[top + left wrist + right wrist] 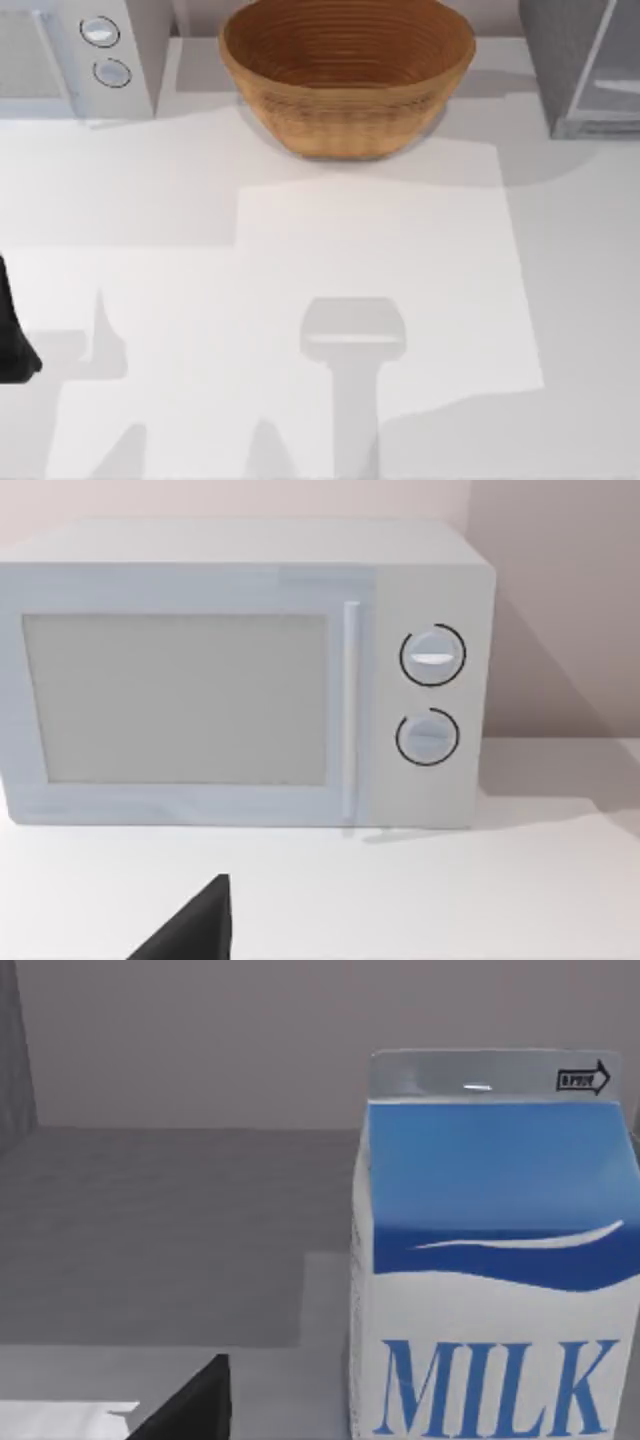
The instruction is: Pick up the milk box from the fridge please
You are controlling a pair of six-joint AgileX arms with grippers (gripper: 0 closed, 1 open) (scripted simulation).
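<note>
The milk box (495, 1260), a blue-and-white carton printed MILK, stands upright and close up in the right wrist view, on the grey floor inside the fridge (150, 1240). A dark part of my right gripper (192, 1407) shows beside the carton and apart from it. In the top view the fridge (580, 70) is the dull-grey cabinet at the back right, with a pale panel on its right side. My left gripper (12, 345) sits parked at the table's left edge.
A large woven basket (347, 75) stands at the back middle. A white microwave with two round knobs (75, 50) occupies the back left, and the left wrist view faces its front (240, 680). The white tabletop (380, 260) lies open in front.
</note>
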